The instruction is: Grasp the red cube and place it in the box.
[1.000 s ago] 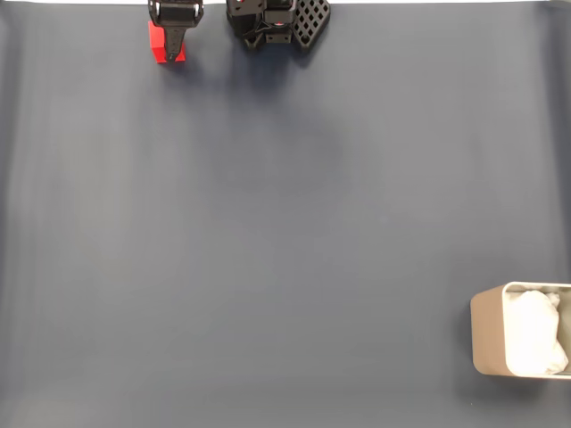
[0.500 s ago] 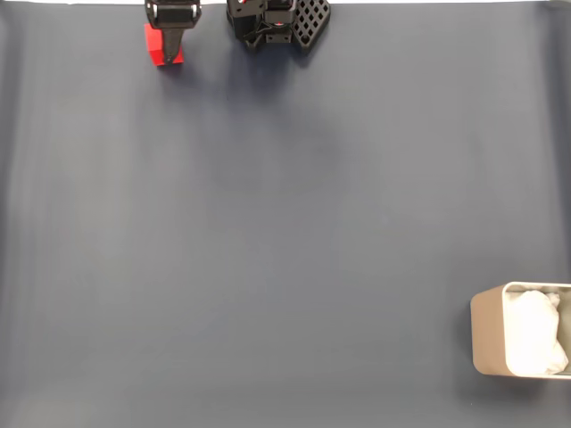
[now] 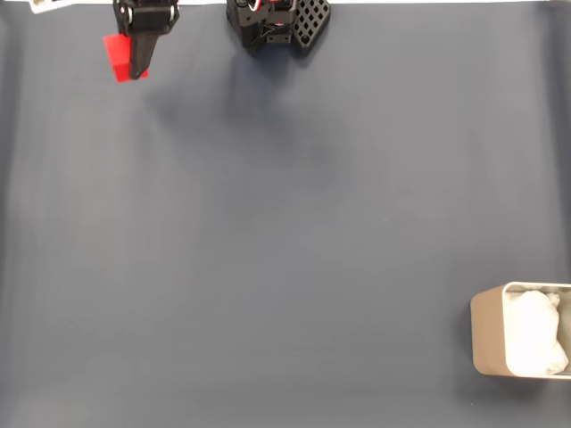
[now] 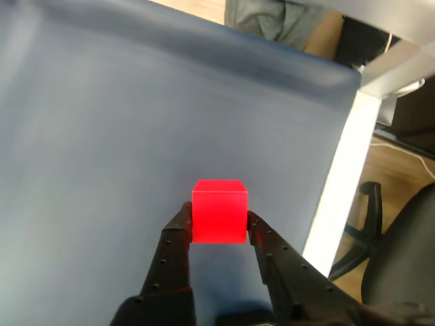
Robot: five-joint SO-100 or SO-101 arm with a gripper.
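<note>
**Red cube lifted and carried along the far edge**

Red cube (image 4: 219, 211) sits clamped between the gripper's (image 3: 136, 64) two fingers, clear of the dark mat (image 3: 285, 232). Since a second ago it has swung leftward along the mat's top edge in the fixed view, away from the box (image 3: 487, 334) at the bottom-right corner. Grasping looks done; the carry to the box remains.

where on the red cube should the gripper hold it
On two opposite flat side faces, as now: in the wrist view the gripper comes from behind the red cube, one finger on each face. Plain parallel sides give the fingers square contact.
</note>
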